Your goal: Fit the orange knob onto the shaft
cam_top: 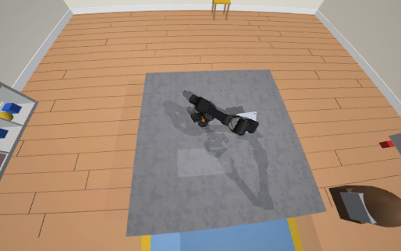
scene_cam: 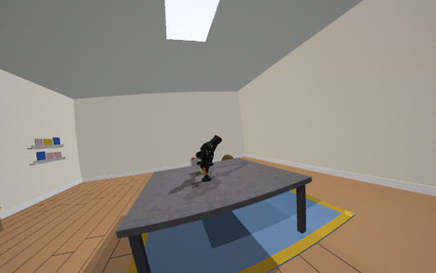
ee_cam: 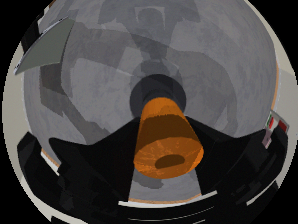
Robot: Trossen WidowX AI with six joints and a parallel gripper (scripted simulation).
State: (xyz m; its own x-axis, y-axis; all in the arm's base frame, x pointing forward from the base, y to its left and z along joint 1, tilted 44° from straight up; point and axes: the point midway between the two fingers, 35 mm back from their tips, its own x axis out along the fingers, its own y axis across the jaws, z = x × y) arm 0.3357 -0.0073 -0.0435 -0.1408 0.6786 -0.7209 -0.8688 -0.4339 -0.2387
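The orange knob [cam_top: 203, 120] [scene_cam: 205, 171] [ee_cam: 167, 110] is between the fingers of my gripper [ee_cam: 162, 120], which is shut on it. In the wrist view its wide near end shows a dark D-shaped opening, and its narrower end points at the pedestal. The dark round pedestal [cam_top: 203, 125] [scene_cam: 206, 179] [ee_cam: 142, 94] stands on the table under the knob. In the exterior view the knob is over the pedestal. The shaft is hidden, and I cannot tell whether the knob touches it or how its flat side lies.
The grey table [cam_top: 164, 203] [scene_cam: 157, 203] carries the arm, whose links reach over the pedestal. A pale plate [cam_top: 250, 115] lies near the arm's base. Shelves [scene_cam: 47, 147], a brown basket-like object [cam_top: 382, 206] and a yellow stool [cam_top: 221, 1] are away from the table.
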